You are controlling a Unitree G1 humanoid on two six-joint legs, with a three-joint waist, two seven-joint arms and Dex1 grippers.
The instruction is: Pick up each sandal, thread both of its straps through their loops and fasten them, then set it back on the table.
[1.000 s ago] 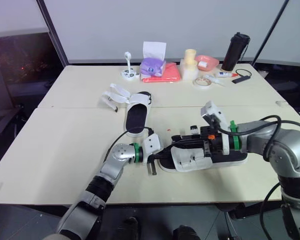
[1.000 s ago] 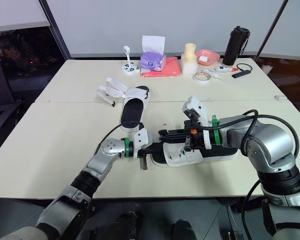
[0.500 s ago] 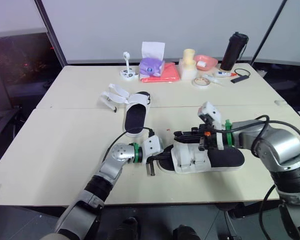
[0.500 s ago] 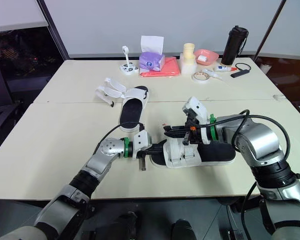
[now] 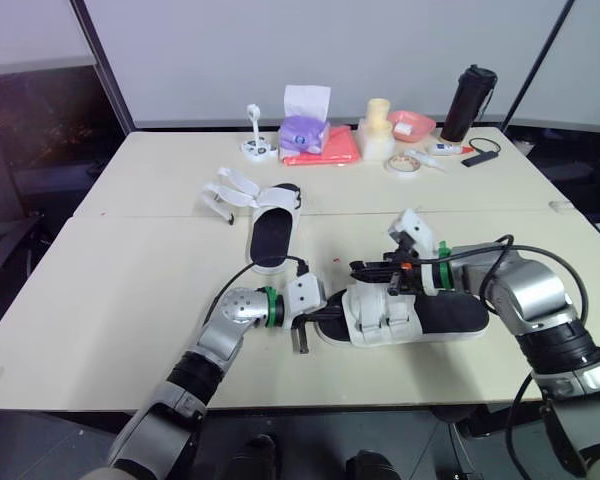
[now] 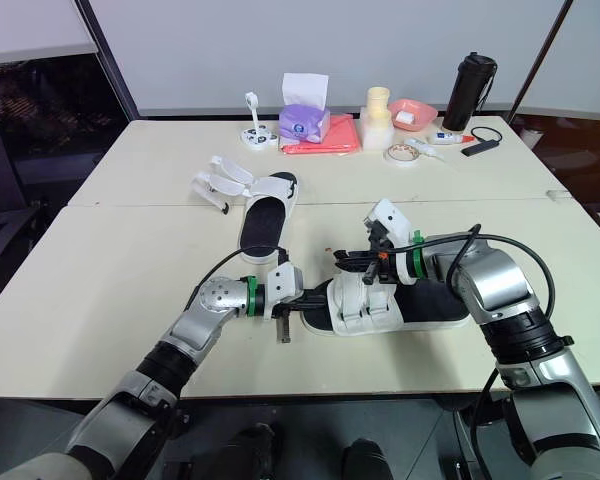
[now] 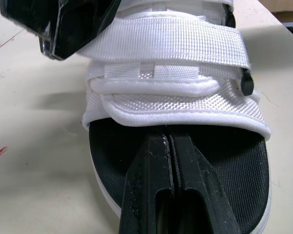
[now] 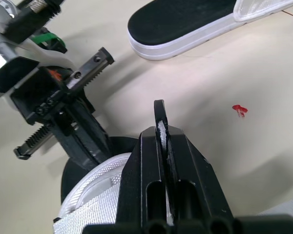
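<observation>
Reading the table [image 5: 130,250] as holding the near sandal [image 5: 450,315] flat with both straps [image 7: 166,41] lying across it, and the second sandal [image 5: 272,235] beyond it with straps splayed loose. Seeing the left gripper [image 7: 169,141] pinched closed over the near sandal's toe footbed and the right gripper [image 8: 159,112] closed just above its straps; can't tell if any webbing is caught. Could drag or flip the near sandal on pull-back if snagged, or peel open a strap not pressed down.
</observation>
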